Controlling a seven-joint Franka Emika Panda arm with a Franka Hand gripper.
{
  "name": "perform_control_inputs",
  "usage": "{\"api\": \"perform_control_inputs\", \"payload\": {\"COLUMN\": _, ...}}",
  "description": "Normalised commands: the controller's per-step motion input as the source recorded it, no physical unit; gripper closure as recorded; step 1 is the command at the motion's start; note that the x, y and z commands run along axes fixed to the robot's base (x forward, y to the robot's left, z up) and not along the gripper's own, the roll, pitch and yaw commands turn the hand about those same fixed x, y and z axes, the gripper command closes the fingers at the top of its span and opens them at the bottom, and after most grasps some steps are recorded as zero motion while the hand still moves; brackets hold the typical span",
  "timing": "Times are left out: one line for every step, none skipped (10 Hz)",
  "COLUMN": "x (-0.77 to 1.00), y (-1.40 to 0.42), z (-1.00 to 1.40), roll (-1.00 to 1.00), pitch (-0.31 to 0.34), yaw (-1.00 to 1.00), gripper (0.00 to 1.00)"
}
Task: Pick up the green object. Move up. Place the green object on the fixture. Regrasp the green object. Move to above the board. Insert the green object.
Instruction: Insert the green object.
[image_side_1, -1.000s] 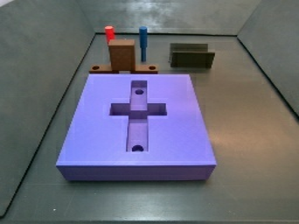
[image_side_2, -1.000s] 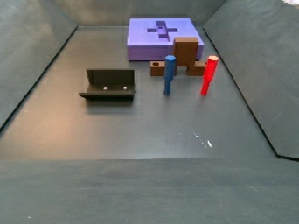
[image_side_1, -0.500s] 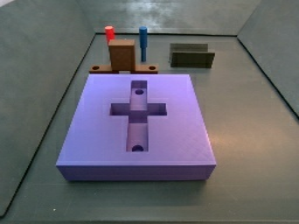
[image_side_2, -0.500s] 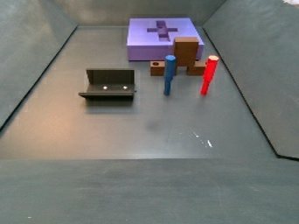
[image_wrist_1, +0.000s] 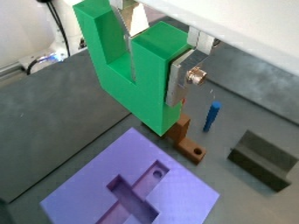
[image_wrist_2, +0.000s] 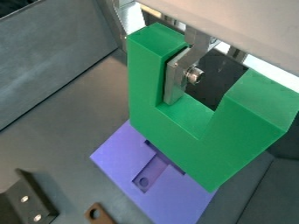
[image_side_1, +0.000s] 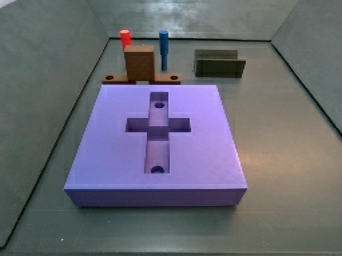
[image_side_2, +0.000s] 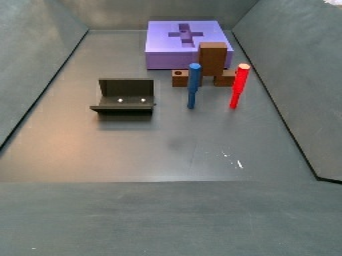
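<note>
In both wrist views the gripper (image_wrist_1: 158, 52) pinches one prong of the green object (image_wrist_1: 135, 74), silver fingers (image_wrist_2: 177, 74) pressed to its faces, high over the board (image_wrist_1: 135, 188). The side views show no arm: the board's (image_side_1: 158, 140) cross recess lies bare, the brown block (image_side_2: 211, 62) beside it, the fixture (image_side_2: 124, 97) well apart.

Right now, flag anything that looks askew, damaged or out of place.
Nothing stands out. The gripper holds the green object above the board, one prong between its jaws. The fixture sits empty, and both pegs stand upright.
</note>
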Motion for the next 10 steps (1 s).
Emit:
{"api": "perform_control_inputs", "payload": {"x": 0.00, "y": 0.00, "z": -0.05, "roll": -0.02, "pitch": 0.000, "yaw": 0.00, "gripper": 1.00}}
{"api": "perform_control_inputs", "payload": {"x": 0.00, "y": 0.00, "z": 0.00, "roll": 0.00, "pitch": 0.004, "yaw": 0.00, "gripper": 1.00}}
{"api": "perform_control_inputs", "payload": {"x": 0.00, "y": 0.00, "z": -0.01, "roll": -0.02, "pitch": -0.014, "yaw": 0.00, "gripper": 1.00}}
{"api": "perform_control_inputs", "payload": {"x": 0.00, "y": -0.07, "z": -0.16, "roll": -0.12, "pitch": -0.081, "yaw": 0.00, "gripper": 1.00}}
{"api": "perform_control_inputs", "payload": {"x": 0.04, "y": -0.23, "z": -0.35, "roll": -0.32, "pitch": -0.181, "yaw": 0.00, "gripper": 1.00}}
{"api": "perform_control_inputs", "payload": {"x": 0.13, "y": -0.31, "z": -0.25, "roll": -0.37, "pitch": -0.197, "yaw": 0.00, "gripper": 1.00}}
{"api": "perform_control_inputs", "payload": {"x": 0.23, "y": -0.29, "z": -0.28, "roll": -0.35, "pitch": -0.194, "yaw": 0.03, "gripper": 1.00}}
{"api": "perform_control_inputs", "payload": {"x": 0.30, "y": -0.23, "z": -0.37, "roll": -0.31, "pitch": -0.181, "yaw": 0.09, "gripper": 1.00}}
{"api": "perform_control_inputs", "payload": {"x": 0.45, "y": -0.10, "z": -0.69, "roll": -0.20, "pitch": -0.147, "yaw": 0.03, "gripper": 1.00}}
{"api": "perform_control_inputs", "payload": {"x": 0.49, "y": -0.05, "z": -0.74, "roll": -0.19, "pitch": -0.136, "yaw": 0.06, "gripper": 1.00}}
